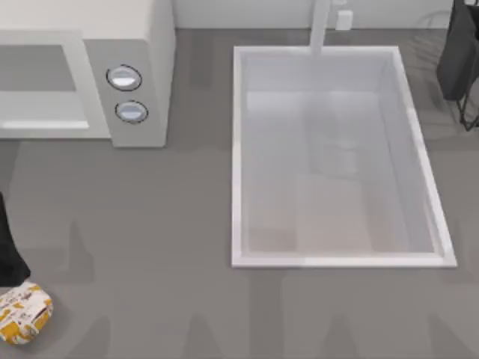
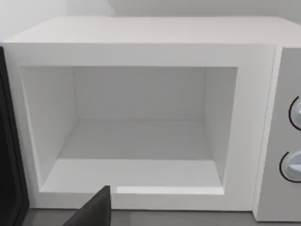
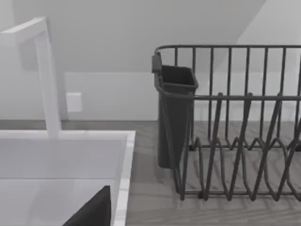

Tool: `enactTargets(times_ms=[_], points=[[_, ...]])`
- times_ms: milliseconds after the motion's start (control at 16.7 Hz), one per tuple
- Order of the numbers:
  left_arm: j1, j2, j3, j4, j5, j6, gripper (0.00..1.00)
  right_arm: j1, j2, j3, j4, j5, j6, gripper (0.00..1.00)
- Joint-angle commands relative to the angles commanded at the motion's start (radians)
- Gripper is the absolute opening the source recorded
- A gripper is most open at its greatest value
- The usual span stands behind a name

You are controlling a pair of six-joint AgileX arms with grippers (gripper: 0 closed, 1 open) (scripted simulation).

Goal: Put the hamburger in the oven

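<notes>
resting at the table's near-left corner, the hamburger remains outside the open, empty oven; my left gripper's spread is indiscernible; transfer pending.

Grey counter, wood-grained. Landmark: white sink sunk into it, right of middle. Far to the sink's left, at the back, off-white oven standing on the surface, cavity open, two round knobs facing up in the top view. Well to the sink's front-left, at the counter's left edge, hamburger in white and orange wrapper. Behind and right of the sink, dark wire dish rack with cutlery cup.
</notes>
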Motion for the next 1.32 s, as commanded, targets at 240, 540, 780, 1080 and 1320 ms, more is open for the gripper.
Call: enactTargets(times_ms=[240,540,780,1080,1320], points=[[-0.003,0.034,0.028,-0.031,0.000,0.022,1.00,0.000,0.000,0.000,0.000,0.000,0.000,1.00],[-0.024,0.301,0.208,-0.242,0.000,0.160,1.00,0.000,0.000,0.000,0.000,0.000,0.000,1.00],[-0.045,0.685,0.394,-0.486,-0.001,0.312,1.00,0.000,0.000,0.000,0.000,0.000,0.000,1.00],[-0.069,1.128,0.616,-0.770,-0.002,0.490,1.00,0.000,0.000,0.000,0.000,0.000,0.000,1.00],[-0.082,1.334,0.754,-0.918,-0.003,0.589,1.00,0.000,0.000,0.000,0.000,0.000,0.000,1.00]])
